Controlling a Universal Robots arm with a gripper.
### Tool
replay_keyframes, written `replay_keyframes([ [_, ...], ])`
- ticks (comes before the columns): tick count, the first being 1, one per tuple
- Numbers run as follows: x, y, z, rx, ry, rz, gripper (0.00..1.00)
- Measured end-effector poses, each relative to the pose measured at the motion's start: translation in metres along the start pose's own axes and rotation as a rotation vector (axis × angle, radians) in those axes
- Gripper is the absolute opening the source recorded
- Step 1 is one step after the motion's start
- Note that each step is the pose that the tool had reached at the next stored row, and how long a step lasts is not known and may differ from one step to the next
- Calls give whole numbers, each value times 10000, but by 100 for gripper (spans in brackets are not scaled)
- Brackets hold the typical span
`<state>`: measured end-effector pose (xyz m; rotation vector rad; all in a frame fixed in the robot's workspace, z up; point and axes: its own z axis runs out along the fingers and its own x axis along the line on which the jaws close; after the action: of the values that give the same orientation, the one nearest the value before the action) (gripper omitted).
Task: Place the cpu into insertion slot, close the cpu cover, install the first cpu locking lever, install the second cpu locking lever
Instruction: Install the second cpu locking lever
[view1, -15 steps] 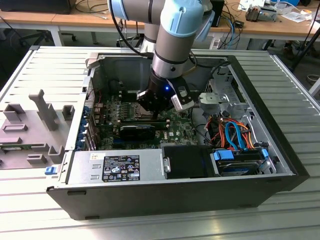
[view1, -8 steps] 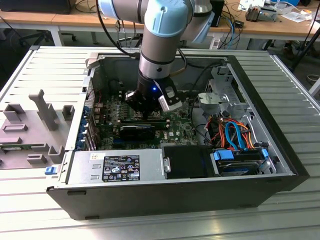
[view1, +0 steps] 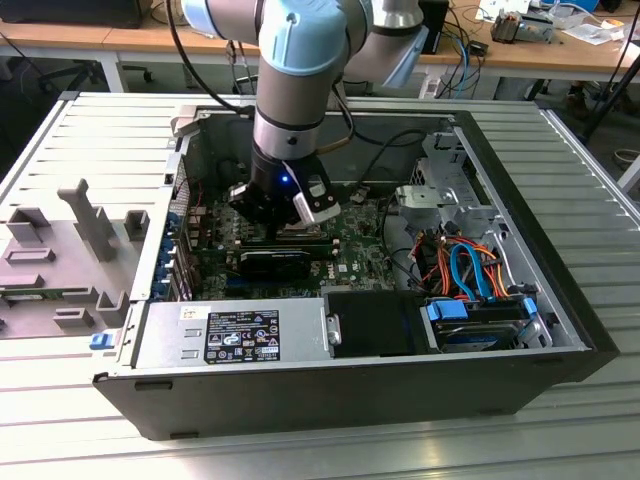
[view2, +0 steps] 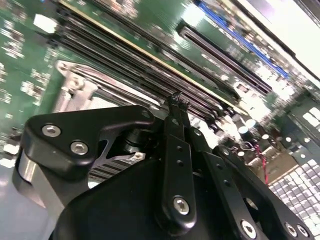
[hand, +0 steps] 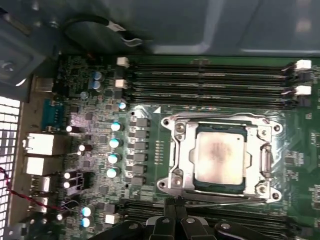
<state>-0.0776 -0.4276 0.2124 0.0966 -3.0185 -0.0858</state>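
Observation:
In the first wrist view the cpu (hand: 220, 157), a square chip with a dull silver top, lies flat in the insertion slot (hand: 220, 190). The cpu cover (hand: 181, 150), a silver frame, lies down around it. One thin wire lever (hand: 225, 203) runs along the socket side nearest my gripper (hand: 176, 204); another (hand: 215, 118) runs along the far side. My gripper's black fingers are shut, with their tips right at the near lever; I cannot tell whether they hold it. In the second wrist view the gripper (view2: 177, 102) hovers just over the board beside the socket's metal rim (view2: 75, 82). In the exterior view the gripper (view1: 288, 225) is deep inside the case.
Long black memory slots (hand: 210, 75) flank the socket on both sides. The open computer case (view1: 520, 375) lies on a slatted table, with a power supply (view1: 230, 335) at its front, blue drive bays (view1: 480, 320) and loose orange and blue cables (view1: 465, 265) toward the exterior view's right. Grey fixtures (view1: 70, 250) stand outside the case.

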Motion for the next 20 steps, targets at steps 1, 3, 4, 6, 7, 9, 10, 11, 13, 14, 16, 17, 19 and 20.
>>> replay_keyframes([
  [1,44,3,8,1,0,-11,11],
  [3,53,3,15,11,6,-91,11],
  [4,53,2,23,32,16,-255,11],
  [6,51,2,31,52,26,-432,11],
  [7,51,4,34,66,33,-537,11],
  [9,50,20,43,86,45,-710,11],
  [10,49,29,46,93,48,-759,11],
  [11,47,39,51,98,50,-813,11],
  [13,45,46,70,103,53,-889,11],
  [14,44,43,92,119,61,-911,11],
  [16,41,44,116,110,58,-944,11],
  [17,42,44,116,112,57,-950,11],
  [19,53,48,90,105,15,-967,11],
  [20,58,49,63,113,6,-971,11],
])
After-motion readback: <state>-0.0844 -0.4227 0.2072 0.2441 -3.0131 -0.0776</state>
